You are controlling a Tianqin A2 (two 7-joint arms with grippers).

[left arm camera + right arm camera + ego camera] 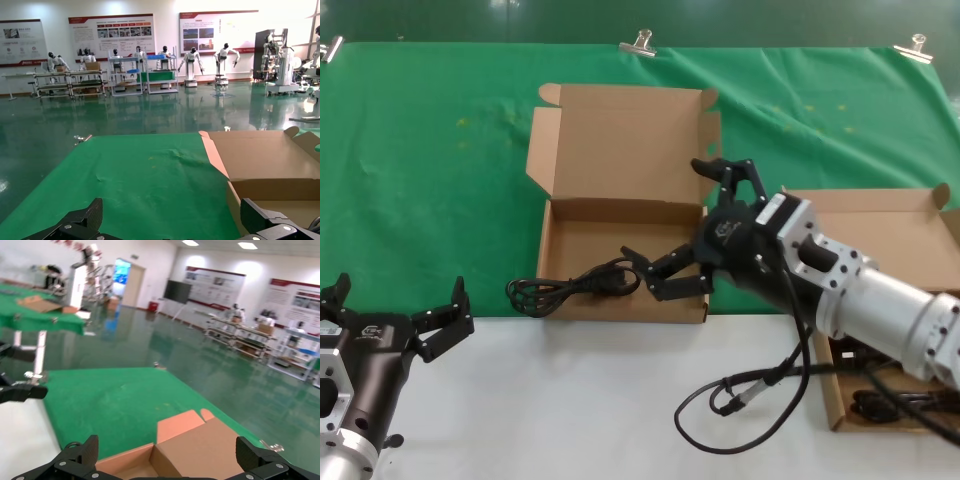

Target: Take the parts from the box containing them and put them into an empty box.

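Note:
The empty box (620, 235) stands open mid-table on the green cloth, its lid folded back. One black cable bundle (570, 285) lies across its front left corner, its loops hanging outside over the left wall. My right gripper (686, 226) hovers open over this box's right half, holding nothing; its lower finger is close to the cable's plug end. In the right wrist view the right gripper (167, 456) faces the box's far corner (200, 450). The box containing the parts (880, 225) sits at the right, with more black cables (895, 402) at its near end, partly hidden by my right arm.
My left gripper (398, 312) rests open at the near left over the white table; the left wrist view shows the left gripper (170, 227) facing the cloth (140, 185) and the box's lid (265, 160). The arm's own black cable (740, 392) loops on the white table. Metal clips (638, 42) hold the cloth's far edge.

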